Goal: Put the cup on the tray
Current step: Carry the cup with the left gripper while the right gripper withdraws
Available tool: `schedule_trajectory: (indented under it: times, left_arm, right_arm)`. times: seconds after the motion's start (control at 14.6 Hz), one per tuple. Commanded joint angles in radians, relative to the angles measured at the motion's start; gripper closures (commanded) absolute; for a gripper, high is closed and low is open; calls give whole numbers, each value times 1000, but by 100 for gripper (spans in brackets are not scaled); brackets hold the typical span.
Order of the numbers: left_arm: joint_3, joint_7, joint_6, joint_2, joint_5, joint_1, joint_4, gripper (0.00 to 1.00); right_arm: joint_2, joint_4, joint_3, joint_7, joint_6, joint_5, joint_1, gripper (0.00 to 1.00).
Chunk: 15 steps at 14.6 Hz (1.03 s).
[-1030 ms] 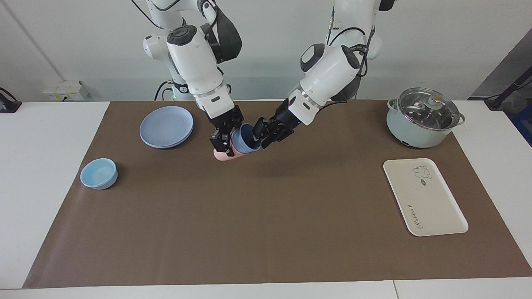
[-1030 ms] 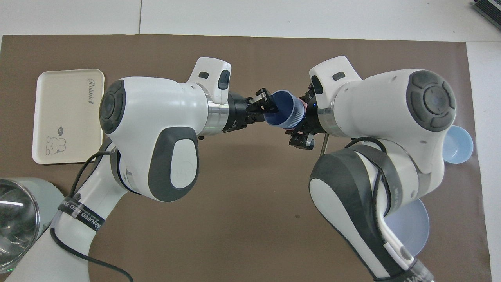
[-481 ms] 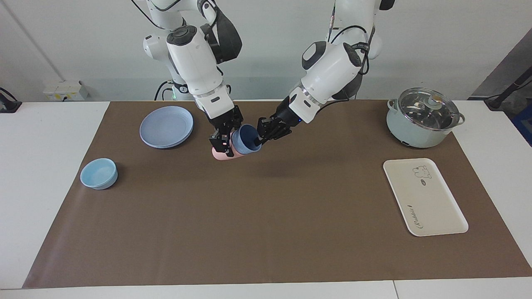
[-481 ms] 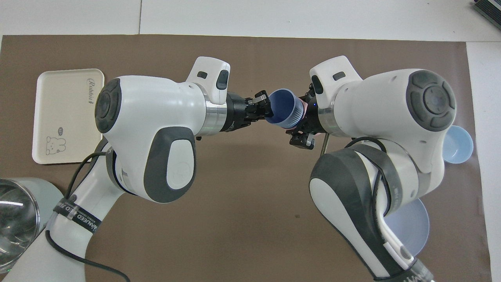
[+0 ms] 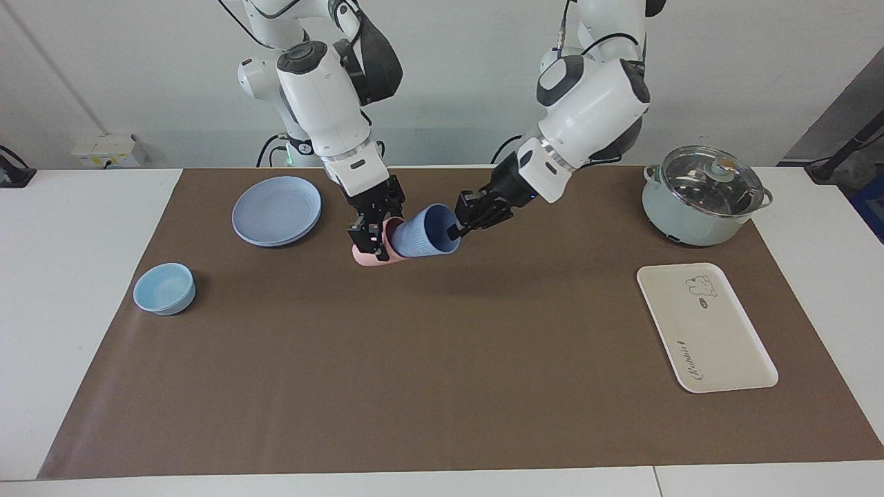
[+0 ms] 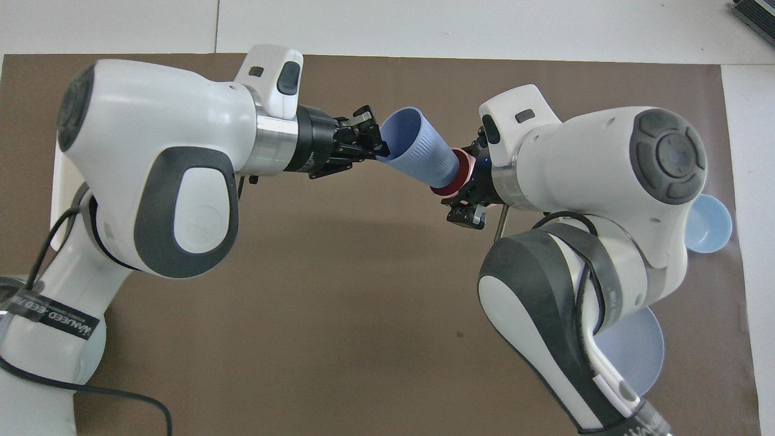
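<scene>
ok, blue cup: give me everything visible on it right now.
The blue cup is a small matte tapered tumbler, plastic-looking, ribbed outside, no handle. It is up in the air over the brown mat, tipped on its side, mouth toward the left arm. The left claw is shut on its rim. Its base sits just inside the pink cup, which the right claw grips.

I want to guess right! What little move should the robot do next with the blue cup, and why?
Probably keep pulling the blue cup out: the left tool pinches its rim, but its base still sits in the pink cup that the right tool holds. The tray waits empty.
</scene>
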State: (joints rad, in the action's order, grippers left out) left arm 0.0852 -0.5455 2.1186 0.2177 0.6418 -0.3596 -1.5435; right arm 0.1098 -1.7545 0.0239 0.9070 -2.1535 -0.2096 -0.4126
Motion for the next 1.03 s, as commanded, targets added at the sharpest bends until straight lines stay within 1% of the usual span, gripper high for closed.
schedule_trajectory:
  times: [0.0, 0.14, 0.27, 0.41, 0.55, 0.62, 0.69, 0.82, 0.96]
  left_arm:
    - [-2, 34, -84, 60, -140, 80, 92, 100]
    - [-4, 135, -97, 51, -249, 134, 83, 100]
    - [-4, 256, -112, 48, -336, 226, 68, 100]
    - [-4, 436, -101, 39, -346, 327, 27, 100]
    - [-5, 658, -76, 9, -346, 437, -44, 100]
    - [-5, 764, -34, -4, -347, 491, -81, 100]
    - [-5, 854, 18, -17, -346, 536, -125, 100]
    - [-5, 968, 139, -44, -346, 605, -222, 100]
    - [-4, 1064, 301, -61, -346, 637, -332, 100]
  right_arm:
    - [-50, -17, 10, -26, 10, 9, 18, 100]
    - [-65, -19, 8, -11, 4, -39, 99, 100]
    - [-70, -22, 11, 86, 1, -176, 165, 100]
    - [-68, -30, 11, 159, -5, -288, 256, 100]
    - [-61, -36, 11, 266, -5, -417, 340, 100]
    - [-50, -49, 11, 330, -9, -488, 381, 100]
    - [-20, -57, 11, 414, -34, -566, 424, 100]
    - [51, -60, 11, 591, -54, -771, 480, 100]
    - [94, -83, 11, 699, -57, -928, 511, 100]
